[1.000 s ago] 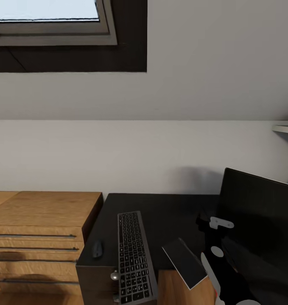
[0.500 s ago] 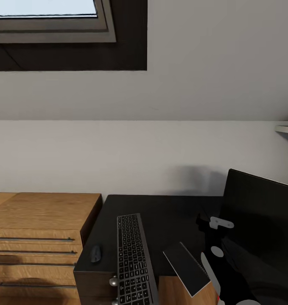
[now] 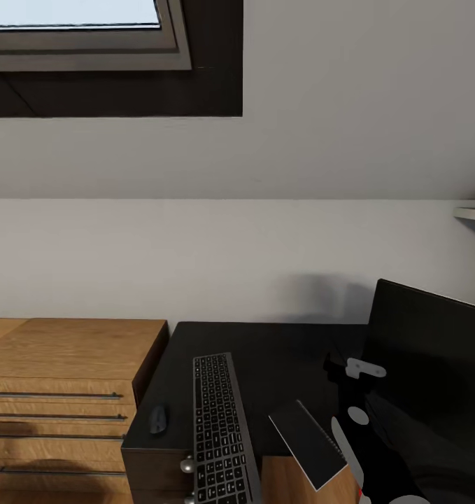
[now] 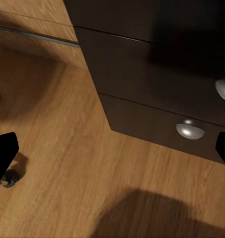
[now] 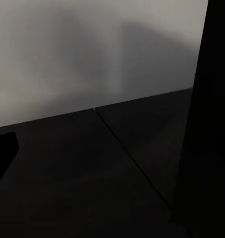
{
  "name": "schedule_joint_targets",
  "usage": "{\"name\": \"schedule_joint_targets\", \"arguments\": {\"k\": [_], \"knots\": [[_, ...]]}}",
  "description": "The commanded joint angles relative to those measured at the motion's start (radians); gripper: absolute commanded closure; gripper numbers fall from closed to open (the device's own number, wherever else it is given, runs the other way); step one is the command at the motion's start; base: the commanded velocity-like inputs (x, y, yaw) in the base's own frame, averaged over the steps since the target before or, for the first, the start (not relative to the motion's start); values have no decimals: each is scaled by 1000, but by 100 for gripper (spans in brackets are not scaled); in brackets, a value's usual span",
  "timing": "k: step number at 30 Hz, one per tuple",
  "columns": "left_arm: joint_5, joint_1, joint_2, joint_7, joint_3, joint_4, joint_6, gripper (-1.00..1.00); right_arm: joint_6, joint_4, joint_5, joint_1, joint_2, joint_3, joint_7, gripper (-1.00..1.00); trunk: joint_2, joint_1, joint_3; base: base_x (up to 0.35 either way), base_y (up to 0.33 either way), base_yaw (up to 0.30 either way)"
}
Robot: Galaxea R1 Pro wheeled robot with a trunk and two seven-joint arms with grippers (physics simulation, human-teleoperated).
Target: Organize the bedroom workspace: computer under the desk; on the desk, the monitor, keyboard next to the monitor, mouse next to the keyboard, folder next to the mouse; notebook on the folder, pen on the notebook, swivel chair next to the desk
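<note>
Wood chest (image 3: 62, 378) at 8 o'clock, touching black table (image 3: 279, 350). Mouse (image 3: 157, 419) just left of keyboard (image 3: 220, 430); notebook (image 3: 308, 442) tilted at 5, monitor (image 3: 433, 364) at 4. Left fingers (image 4: 3, 156) spread; right fingers (image 5: 2, 153): cannot tell.

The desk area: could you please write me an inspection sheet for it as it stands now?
Surface: glossy black desk, mostly bare at the back.
Job's things: keyboard lies front to back, its near end past the front edge; mouse lies to its left; monitor stands on the right; notebook sits askew at the front edge.
Clutter: nothing seen.
Grippers: left gripper open above the wooden floor, facing the drawer unit; right gripper shows one finger, state unclear.
Cables: nothing seen.
Surroundings: wooden drawer chest on the left, window above.
</note>
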Motion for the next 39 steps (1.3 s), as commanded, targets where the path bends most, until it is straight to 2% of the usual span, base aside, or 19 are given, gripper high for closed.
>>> {"name": "schedule_joint_targets", "arguments": {"k": [1, 5, 7, 9, 10, 12, 16, 31, 39], "knots": [[11, -1, 1, 7, -7, 1, -5, -100, -6, 0, -8, -1, 0, 1, -5, -100, -1, 0, -1, 0, 0, 0], [14, -1, 5, 7, -5, 21, -5, -100, -5, 0, -8, -1, 0, 1, -13, -100, -1, 0, -1, 0, 0, 0], [12, -1, 14, 6, -5, 84, -21, -100, -5, -2, -10, -1, 1, 0, -16, -100, -1, 0, -1, 0, 0, 0], [12, -1, 18, 6, -5, 133, -80, -100, -6, -7, -11, -1, 2, 1, -16, -100, -1, 0, -1, 0, 0, 0], [12, -1, 20, 5, -5, 175, -142, -100, -7, -13, -11, -1, 2, 3, -16, -100, -1, 0, -1, 0, 0, 0], [12, -1, 20, 4, -5, 218, -198, -100, -8, -16, -11, -1, 3, 2, -16, -100, -1, 0, -1, 0, 0, 0], [12, -1, 21, 4, -5, 276, -246, -100, -10, -18, -11, -1, 5, 4, -15, -100, -1, 0, -1, 0, 0, 0], [11, -1, 29, 4, -6, 301, -263, -100, -11, -18, -9, -1, 5, 6, -13, -100, -1, 0, -1, 0, 0, -4], [12, -1, 29, 4, -6, 301, -264, -100, -11, -17, -8, -1, 4, 6, -13, -100, -1, 0, -1, 0, 0, -210]]}}
